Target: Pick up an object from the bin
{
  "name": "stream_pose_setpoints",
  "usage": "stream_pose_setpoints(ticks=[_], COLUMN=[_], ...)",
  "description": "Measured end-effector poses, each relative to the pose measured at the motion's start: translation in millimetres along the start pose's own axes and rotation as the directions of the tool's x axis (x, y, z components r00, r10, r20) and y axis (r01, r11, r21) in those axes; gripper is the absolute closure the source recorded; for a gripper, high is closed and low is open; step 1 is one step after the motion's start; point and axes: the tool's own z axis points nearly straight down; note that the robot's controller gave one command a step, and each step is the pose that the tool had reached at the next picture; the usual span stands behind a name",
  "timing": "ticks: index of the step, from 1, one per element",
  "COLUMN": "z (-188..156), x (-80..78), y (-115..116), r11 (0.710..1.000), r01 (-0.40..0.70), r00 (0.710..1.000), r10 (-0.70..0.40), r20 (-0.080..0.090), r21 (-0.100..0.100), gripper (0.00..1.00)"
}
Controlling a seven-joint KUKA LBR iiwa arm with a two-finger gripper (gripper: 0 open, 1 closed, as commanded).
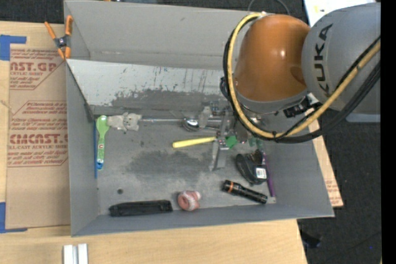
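Scuffed grey metal bin [154, 34], with an arm [346, 65] lettered "KUKA" reaching in from the right.
The gripper [220, 144] hangs under the orange cover [272, 59], over the right end of a thin yellow stick [192, 143] lying almost level at mid-floor. Whether the gripper stands wide or narrow cannot be told. A long metal spoon [167, 122] lies just behind the stick. A green-and-blue toothbrush [100, 142] hugs the left wall. A black bar [140, 208], a pink ball [189, 200] and a black flashlight [244, 190] line the front wall. Bare floor lies between the stick and those.
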Motion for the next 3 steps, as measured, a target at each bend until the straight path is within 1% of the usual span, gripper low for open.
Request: stream_pose_setpoints(ticks=[1,2,3], z=[95,147,124], x=[-37.1,-55.8,-54.9], y=[-16,-27,-66], r11=[0.998,0.999,0.999], r01=[-0.067,-0.044,0.038], r00=[0.998,0.999,0.999], r10=[0.067,0.044,-0.038], r20=[0.005,0.012,0.009], r21=[-0.002,-0.002,-0.002], gripper=[0.00,0.00,0.00])
